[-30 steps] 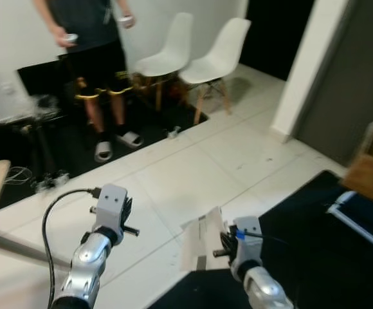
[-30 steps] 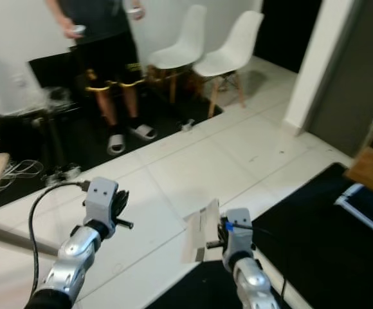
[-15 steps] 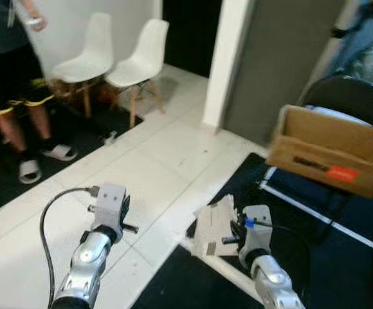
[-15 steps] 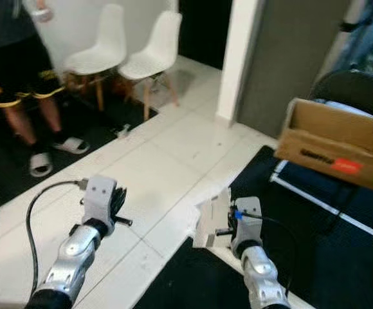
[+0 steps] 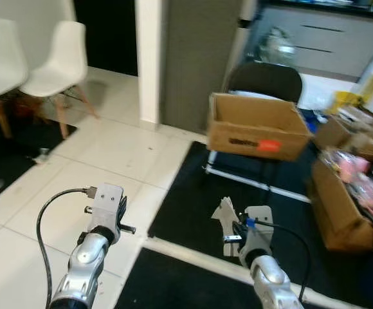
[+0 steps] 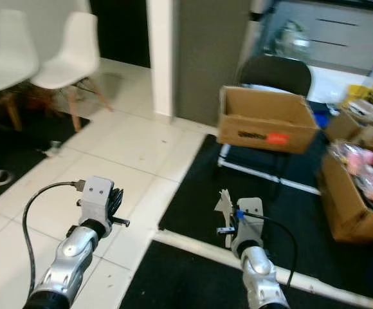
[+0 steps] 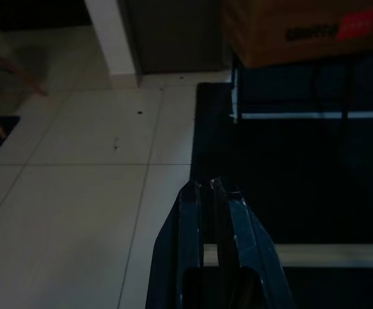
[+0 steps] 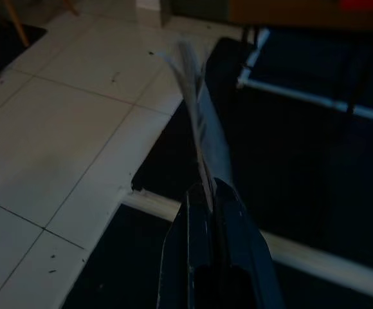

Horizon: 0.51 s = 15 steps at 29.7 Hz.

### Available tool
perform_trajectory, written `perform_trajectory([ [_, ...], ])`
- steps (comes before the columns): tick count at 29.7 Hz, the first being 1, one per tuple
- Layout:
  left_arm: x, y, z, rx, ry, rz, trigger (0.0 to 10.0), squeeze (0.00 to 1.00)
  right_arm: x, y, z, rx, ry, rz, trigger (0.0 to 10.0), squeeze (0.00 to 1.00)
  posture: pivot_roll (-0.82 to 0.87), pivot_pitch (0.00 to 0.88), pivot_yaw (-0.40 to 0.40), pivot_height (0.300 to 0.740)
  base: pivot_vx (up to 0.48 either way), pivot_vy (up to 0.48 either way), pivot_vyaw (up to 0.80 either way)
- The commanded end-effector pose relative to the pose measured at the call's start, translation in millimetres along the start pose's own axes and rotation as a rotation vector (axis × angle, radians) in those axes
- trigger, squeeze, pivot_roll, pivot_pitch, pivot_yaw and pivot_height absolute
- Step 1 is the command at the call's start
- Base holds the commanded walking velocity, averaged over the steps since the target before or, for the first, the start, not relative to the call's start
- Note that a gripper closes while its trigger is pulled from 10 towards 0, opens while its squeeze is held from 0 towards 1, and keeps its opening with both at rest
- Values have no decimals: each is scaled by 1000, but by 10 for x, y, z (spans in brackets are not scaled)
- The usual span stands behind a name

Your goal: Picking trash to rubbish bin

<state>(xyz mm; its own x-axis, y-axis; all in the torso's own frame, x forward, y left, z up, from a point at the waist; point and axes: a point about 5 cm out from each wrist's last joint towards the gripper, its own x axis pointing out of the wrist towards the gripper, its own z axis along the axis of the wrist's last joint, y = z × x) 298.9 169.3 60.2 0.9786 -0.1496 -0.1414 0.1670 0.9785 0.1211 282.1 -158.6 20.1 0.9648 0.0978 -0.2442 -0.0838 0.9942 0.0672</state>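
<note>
From the head views, the right pincer [image 6: 228, 226] is carrying a crumpled paper scrap [image 5: 226, 212] upright above the black mat [image 5: 193, 219], likely keeping it clear while heading for the rubbish bin. The left pincer [image 5: 123, 219] is riding raised and idle. Its wrist view is showing the fingers [image 7: 202, 212] pressed together, empty. The right wrist view is showing fingers [image 8: 202, 212] pinched tight on the paper's lower edge.

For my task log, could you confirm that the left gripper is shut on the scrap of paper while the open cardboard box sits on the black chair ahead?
Not quite: the right gripper is shut on the scrap of paper, as the right wrist view shows. The left gripper is shut on nothing. The cardboard box does sit on the black chair ahead.
</note>
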Motion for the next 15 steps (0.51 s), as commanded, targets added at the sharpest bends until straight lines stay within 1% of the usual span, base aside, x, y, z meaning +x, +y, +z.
perform_trajectory([
  [1,-5,-15,-11,-6,9,-7,10000,0,-3,-43,-3,3,4,-21,10000,0,21,54,5,740,0,0,-800],
  [6,5,-17,-12,-1,15,-3,10000,0,7,-67,9,4,2,-32,10000,0,20,52,2,740,0,0,-800],
  [10,8,-28,-13,12,20,-25,10000,0,10,-66,10,6,3,-23,10000,0,20,49,1,740,0,0,-800],
  [13,5,-6,7,-17,5,-17,10000,0,16,-71,12,4,4,-26,10000,0,18,44,1,740,0,0,-800],
  [15,7,-1,12,-19,6,-13,10000,0,19,-75,15,5,3,-29,10000,0,18,43,1,740,0,0,-800],
])
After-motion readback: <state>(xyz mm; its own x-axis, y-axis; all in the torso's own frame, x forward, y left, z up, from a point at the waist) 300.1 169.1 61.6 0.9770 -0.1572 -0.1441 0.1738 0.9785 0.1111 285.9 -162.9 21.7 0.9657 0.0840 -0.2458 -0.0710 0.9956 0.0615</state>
